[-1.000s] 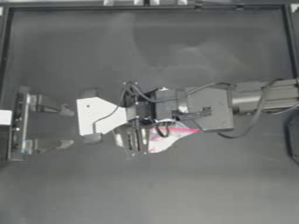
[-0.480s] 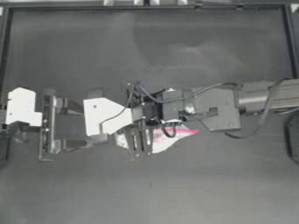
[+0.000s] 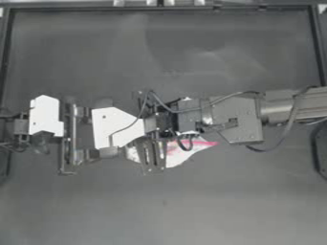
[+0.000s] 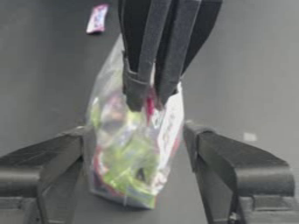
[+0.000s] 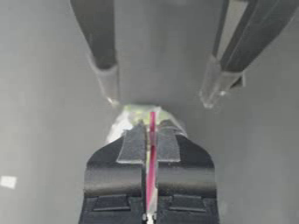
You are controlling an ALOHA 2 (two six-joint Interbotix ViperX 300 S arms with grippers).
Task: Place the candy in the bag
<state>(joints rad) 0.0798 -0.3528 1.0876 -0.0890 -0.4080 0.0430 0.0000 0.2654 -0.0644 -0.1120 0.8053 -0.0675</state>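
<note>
Left gripper (image 4: 137, 148): jaws spread, flanking zip bag (image 4: 131, 148); bag at table centre, mouth strip pinched by right gripper (image 5: 151, 144); wrapped candy (image 4: 97, 19) lies on table (image 3: 159, 57) beyond, unloaded; risk: bag slipping if pinch loosens.

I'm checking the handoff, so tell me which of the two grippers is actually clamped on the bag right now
The right gripper: it is shut on the pink-red strip at the mouth of the bag. The left gripper is open, one jaw at each side of the bag.
</note>
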